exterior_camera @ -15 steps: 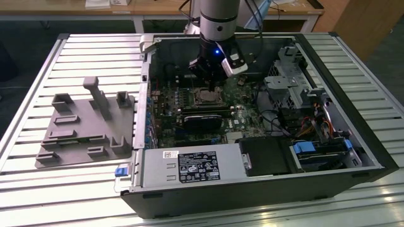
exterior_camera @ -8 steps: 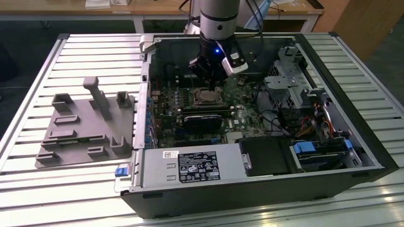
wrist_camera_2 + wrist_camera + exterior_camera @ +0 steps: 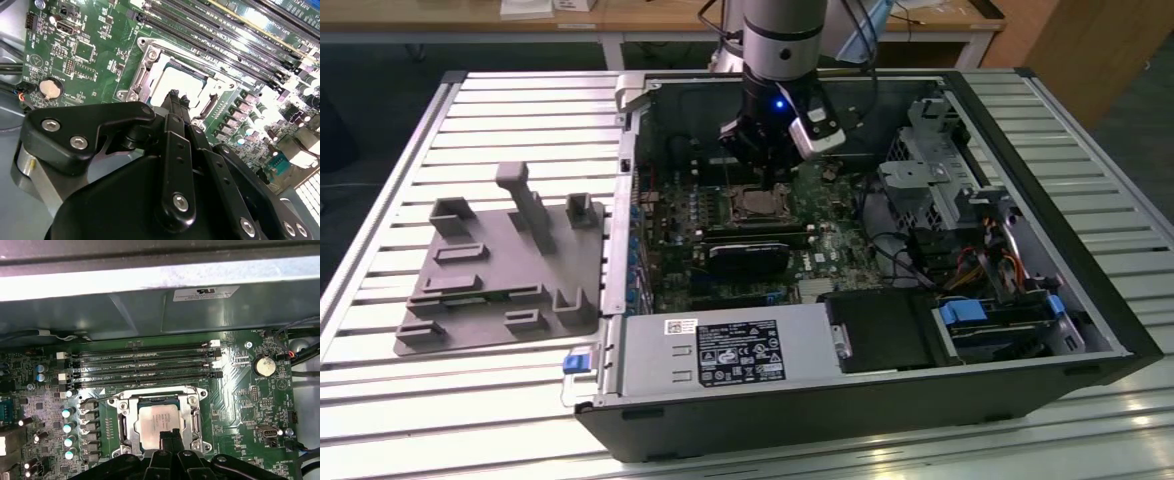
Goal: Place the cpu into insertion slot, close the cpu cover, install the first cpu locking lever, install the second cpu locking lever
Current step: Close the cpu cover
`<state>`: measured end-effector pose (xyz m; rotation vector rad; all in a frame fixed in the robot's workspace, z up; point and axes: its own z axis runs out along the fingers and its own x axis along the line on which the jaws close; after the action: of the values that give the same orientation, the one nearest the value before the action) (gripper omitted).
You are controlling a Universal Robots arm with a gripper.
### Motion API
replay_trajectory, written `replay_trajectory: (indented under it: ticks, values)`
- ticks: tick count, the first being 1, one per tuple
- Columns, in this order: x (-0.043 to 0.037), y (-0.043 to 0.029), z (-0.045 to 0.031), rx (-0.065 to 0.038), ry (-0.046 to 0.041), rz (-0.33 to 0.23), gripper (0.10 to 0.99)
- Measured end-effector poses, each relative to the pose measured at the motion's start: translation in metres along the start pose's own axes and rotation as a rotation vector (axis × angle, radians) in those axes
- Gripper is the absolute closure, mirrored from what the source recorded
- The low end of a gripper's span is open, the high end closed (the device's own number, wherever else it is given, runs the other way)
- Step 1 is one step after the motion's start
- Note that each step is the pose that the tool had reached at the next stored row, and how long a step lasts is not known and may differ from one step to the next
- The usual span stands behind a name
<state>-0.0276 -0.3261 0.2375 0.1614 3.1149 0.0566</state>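
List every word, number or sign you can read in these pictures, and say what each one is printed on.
On the power supply, the black label: print too small to read.
On the case wall, the white sticker: blurred, not readable.
On the motherboard, white lettering: too small to read.
On the cpu, face marking: too faint to read.
No text can be quoted.

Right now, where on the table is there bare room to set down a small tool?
Free: the bare slats of the table between the grey fixture and the table's near edge, and the strip beside the computer case at the exterior view's right. Crowded: inside the case, where the claw hangs over the cpu.
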Motion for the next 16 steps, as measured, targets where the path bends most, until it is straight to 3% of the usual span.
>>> replay_trajectory:
  ticks: [16]
  values:
    - [0.0026,-0.0002,-0.0041,0.000,0.0001,0.000,0.980]
